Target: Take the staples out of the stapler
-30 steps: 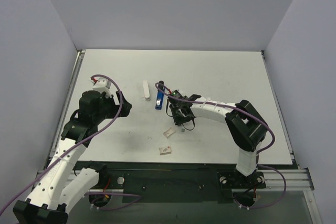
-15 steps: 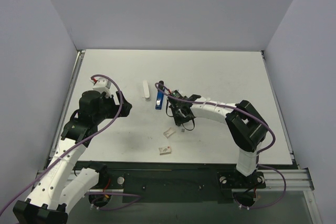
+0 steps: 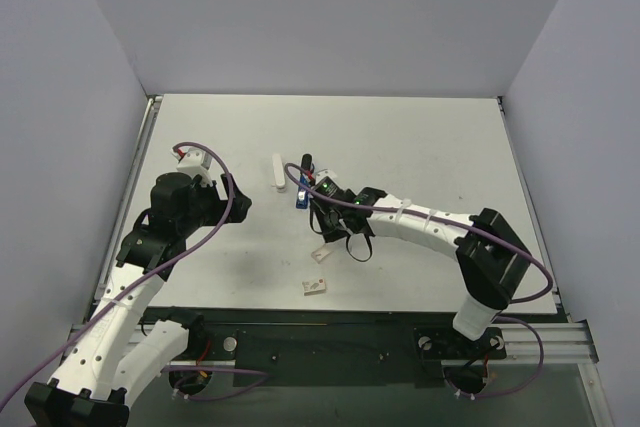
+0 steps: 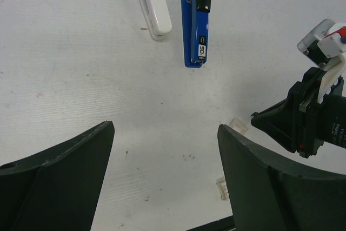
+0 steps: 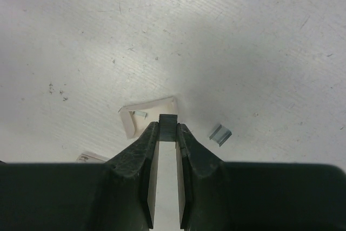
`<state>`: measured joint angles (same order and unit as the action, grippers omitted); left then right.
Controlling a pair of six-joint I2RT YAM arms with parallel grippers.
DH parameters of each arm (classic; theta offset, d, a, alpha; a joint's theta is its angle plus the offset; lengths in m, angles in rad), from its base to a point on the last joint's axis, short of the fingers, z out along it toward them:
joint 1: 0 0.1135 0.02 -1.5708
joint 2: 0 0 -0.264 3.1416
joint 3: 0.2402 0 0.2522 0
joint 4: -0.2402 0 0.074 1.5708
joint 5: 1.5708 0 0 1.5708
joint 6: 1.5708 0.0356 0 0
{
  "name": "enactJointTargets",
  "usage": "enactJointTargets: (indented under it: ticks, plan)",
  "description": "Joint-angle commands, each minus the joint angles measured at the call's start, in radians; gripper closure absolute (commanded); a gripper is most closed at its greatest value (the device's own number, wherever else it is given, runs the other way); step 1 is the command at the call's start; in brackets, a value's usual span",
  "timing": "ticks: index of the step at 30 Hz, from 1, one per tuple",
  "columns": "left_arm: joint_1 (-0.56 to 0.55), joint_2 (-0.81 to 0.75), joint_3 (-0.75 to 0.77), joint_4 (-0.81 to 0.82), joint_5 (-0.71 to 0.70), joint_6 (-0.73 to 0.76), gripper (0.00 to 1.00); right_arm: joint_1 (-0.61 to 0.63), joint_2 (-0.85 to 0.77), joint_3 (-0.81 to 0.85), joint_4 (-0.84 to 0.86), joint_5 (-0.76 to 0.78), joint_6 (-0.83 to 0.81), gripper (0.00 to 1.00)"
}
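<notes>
Two arms reach over the white desk (image 3: 430, 147) in the top view; the left tool (image 3: 238, 205) hangs at the left, well apart from everything else; the stapler (image 3: 301, 192) lies flat near the middle, its black end toward the far wall; a second, white stapler lies just to its left, apart from it; the right tool (image 3: 326, 237) points down just on the near side of the stapler, beside a paper scrap (image 3: 320, 253); a second scrap (image 3: 314, 287) lies nearer the bases.

From the left wrist, the left tool's dark fingers (image 4: 54, 177) stand wide with nothing between them; the stapler and the white one lie side by side ahead, not touching.

From the right wrist, the right tool's jaws are narrow, pinching a small ridged grey piece (image 5: 168, 120) at their tips; whether it is a bit of staple strip I cannot tell; the folded scrap lies just ahead, and a tiny loose staple bit (image 5: 220, 134) just to the right.
</notes>
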<state>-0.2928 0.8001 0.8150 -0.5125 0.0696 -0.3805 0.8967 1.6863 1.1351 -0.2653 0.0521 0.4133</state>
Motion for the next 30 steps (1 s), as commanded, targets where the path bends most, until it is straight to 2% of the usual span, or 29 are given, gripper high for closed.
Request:
enactJointTargets:
  ticks: [1, 10, 30]
  plan:
    - [0.006, -0.013, 0.003, 0.042, 0.016, 0.005, 0.12, 0.019, -0.022, -0.017, -0.029, -0.004, -0.031, 0.95]
    - [0.007, -0.018, 0.004, 0.042, 0.016, 0.006, 0.12, 0.034, 0.026, -0.032, 0.015, -0.073, -0.059, 0.94]
    - [0.007, -0.018, 0.003, 0.04, 0.015, 0.005, 0.12, 0.051, 0.082, -0.021, 0.024, -0.075, -0.061, 0.91]
